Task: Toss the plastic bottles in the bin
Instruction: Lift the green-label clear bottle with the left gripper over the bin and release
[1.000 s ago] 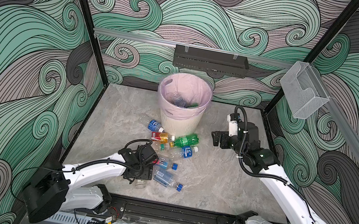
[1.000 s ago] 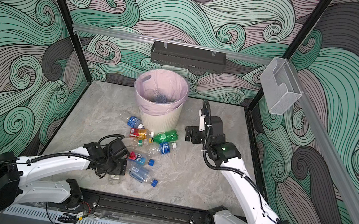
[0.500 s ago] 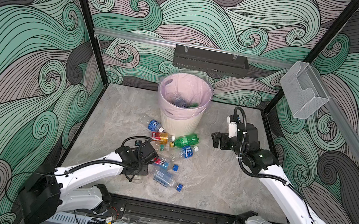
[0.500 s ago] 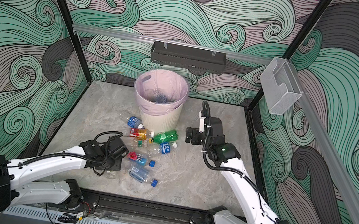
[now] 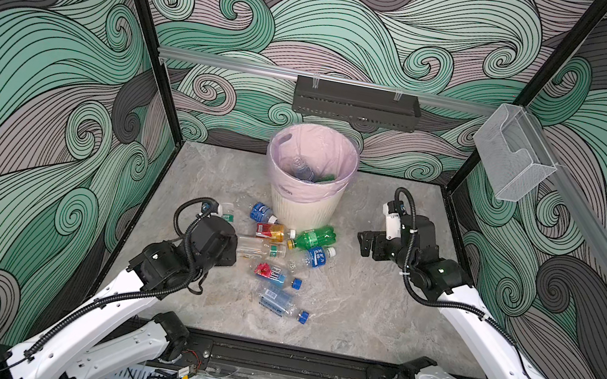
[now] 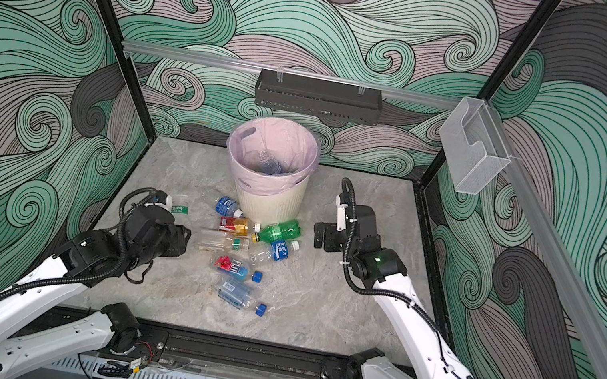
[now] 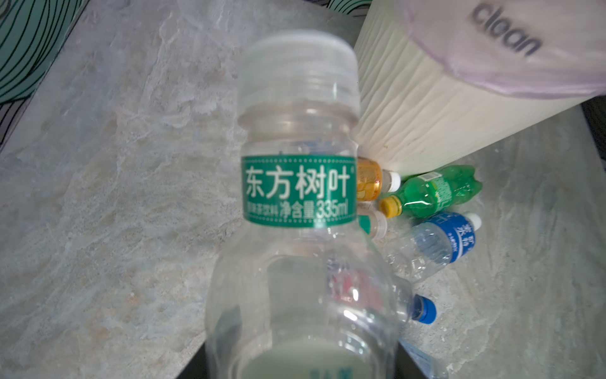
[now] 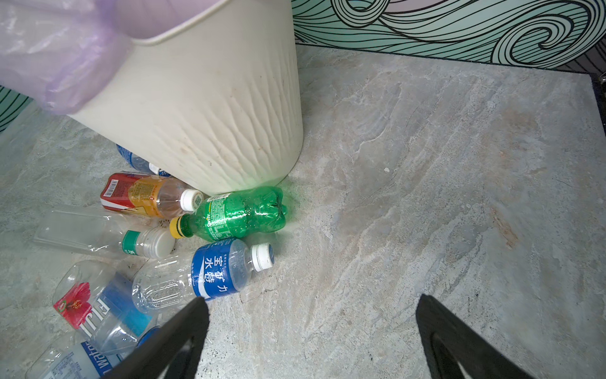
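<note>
My left gripper (image 5: pixel 221 221) is shut on a clear bottle (image 7: pixel 300 203) with a green label and white cap, held off the floor left of the pile; its cap end (image 6: pixel 179 205) sticks out past the wrist. The jaw tips show on both sides of the bottle. The cream ribbed bin (image 5: pixel 304 209) with a pink bag stands at the back centre and has bottles inside. Several plastic bottles lie in front of it: a green one with a yellow cap (image 5: pixel 314 238), a blue-labelled one (image 8: pixel 214 274), a red-orange one (image 8: pixel 141 193). My right gripper (image 8: pixel 311 315) is open and empty, right of the pile.
A clear bottle with a red flower label (image 5: pixel 272 273) and another blue-capped one (image 5: pixel 279 303) lie nearer the front. Patterned walls close in the marble floor (image 5: pixel 358 301). A clear box (image 5: pixel 511 160) hangs on the right wall, a black rack (image 5: pixel 355 102) on the back wall.
My left gripper closed on the green-labelled clear bottle near the front of the pile, then lifted it and carried it back and to the left. The right arm has barely moved.
</note>
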{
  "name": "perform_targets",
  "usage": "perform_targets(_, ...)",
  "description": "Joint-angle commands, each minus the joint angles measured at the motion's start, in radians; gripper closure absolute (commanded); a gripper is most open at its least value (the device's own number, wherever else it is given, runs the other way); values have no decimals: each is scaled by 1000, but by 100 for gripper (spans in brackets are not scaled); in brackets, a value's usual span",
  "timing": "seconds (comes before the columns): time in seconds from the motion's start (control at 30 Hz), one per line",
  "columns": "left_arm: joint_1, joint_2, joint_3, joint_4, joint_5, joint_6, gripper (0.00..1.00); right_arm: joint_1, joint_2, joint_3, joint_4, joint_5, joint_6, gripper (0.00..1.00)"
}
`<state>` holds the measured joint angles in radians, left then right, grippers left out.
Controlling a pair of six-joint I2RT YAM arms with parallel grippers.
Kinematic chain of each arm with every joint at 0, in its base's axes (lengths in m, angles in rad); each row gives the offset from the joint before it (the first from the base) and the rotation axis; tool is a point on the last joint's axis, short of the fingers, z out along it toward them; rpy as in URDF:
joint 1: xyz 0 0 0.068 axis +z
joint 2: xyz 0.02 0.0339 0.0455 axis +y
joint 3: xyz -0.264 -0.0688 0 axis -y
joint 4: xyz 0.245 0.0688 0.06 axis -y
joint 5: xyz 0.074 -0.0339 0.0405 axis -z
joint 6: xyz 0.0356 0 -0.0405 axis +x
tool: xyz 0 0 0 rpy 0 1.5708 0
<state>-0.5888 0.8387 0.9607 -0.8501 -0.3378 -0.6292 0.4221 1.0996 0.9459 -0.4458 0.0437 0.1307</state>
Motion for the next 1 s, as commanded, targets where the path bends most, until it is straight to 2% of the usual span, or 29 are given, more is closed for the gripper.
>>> perform_targets(0.0,87,97,173,117,164,192,47,1,-19,-15,-10,-31,-18,2)
perform_targets(0.1,157,281,419,164,337,275,47,10,-36,-43,15,-56,-22,2)
perform_targets(0.27,174,691,913,208,467,313,47,32,-45,-67,34,-64,-6,4)
perform_targets(0.3,179,772,1012,201,494,309,45,39,-44,-67,29,-62,-3,5)
perform_targets(0.33,181,841,1103,176,514,305,35,47,-45,-66,20,-59,0,5)
perform_targets(0.37,184,915,1200,128,527,297,18,57,-44,-64,13,-54,-2,5)
perform_targets(0.4,189,974,1274,82,555,302,9,66,-46,-60,4,-46,-4,5)
perform_targets(0.43,192,1004,1310,57,603,316,5,77,-47,-56,-9,-39,-10,5)
perform_targets(0.53,195,984,1243,55,643,314,4,112,-58,-48,-34,-21,-39,4)
perform_targets(0.67,206,760,912,239,570,320,4,132,-46,-50,-27,-60,-85,4)
perform_targets(0.73,226,649,799,272,541,314,2,153,-26,-35,-38,-112,-127,6)
perform_targets(0.83,260,499,672,249,495,319,1,211,18,-2,-57,-160,-195,9)
perform_targets(0.97,307,346,503,200,482,349,1,297,99,49,-72,-169,-242,11)
